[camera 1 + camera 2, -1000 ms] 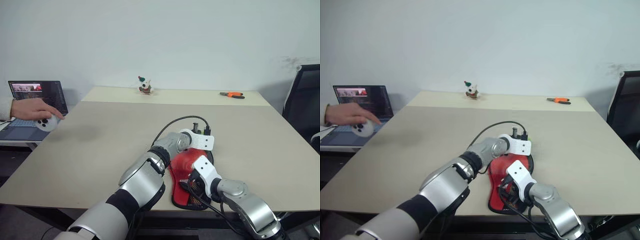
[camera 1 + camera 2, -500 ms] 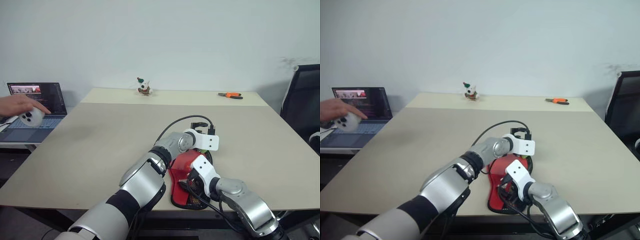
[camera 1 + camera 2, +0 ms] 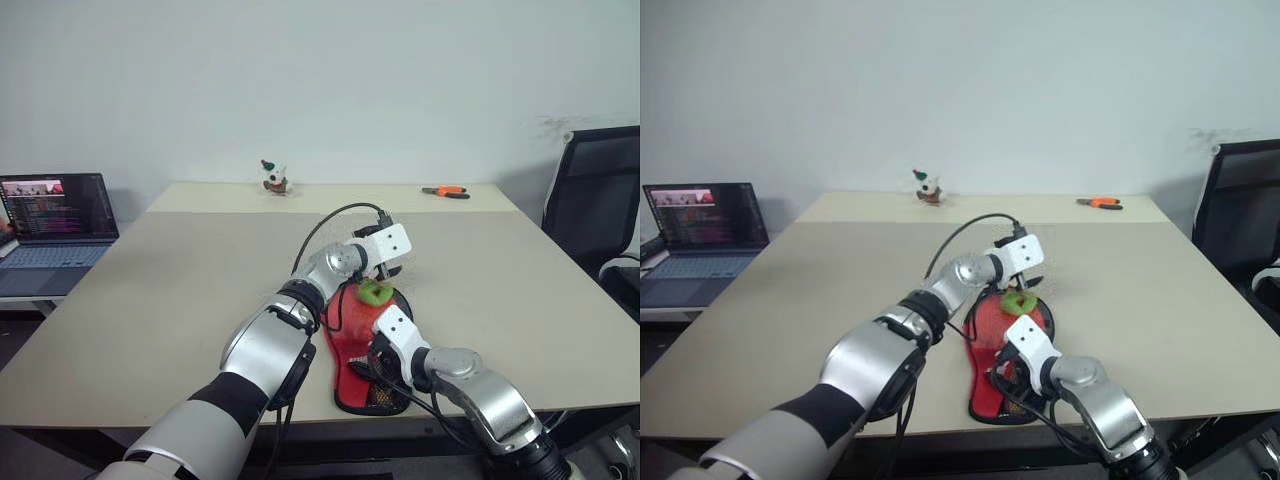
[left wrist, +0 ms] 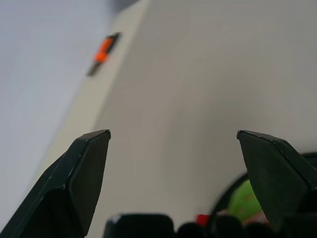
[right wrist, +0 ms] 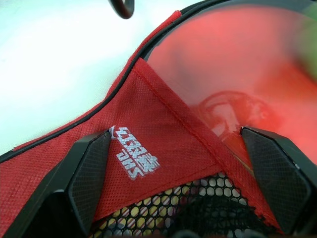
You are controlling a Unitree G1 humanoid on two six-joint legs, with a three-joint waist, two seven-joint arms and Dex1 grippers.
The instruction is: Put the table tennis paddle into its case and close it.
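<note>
The case lies flat near the table's front edge, red side up, with its white logo and black mesh at the near end. Its lime-green fob rests on the far, round end. My left gripper hangs open just above and beyond the fob, empty, its fingers wide apart. Low over the case's mesh end, my right gripper is also open, a finger on either side of the red fabric, gripping nothing. The paddle's red face shows through the clear window at the round end.
The beige table stretches far behind the case. At its back edge are orange pliers and a small toy figure. A laptop sits on a side desk at the left, a black chair at the right.
The camera has shifted. My left gripper opened, rolled and lifted a little off the case's round end, uncovering the green fob. The person's hand by the laptop has left the view.
</note>
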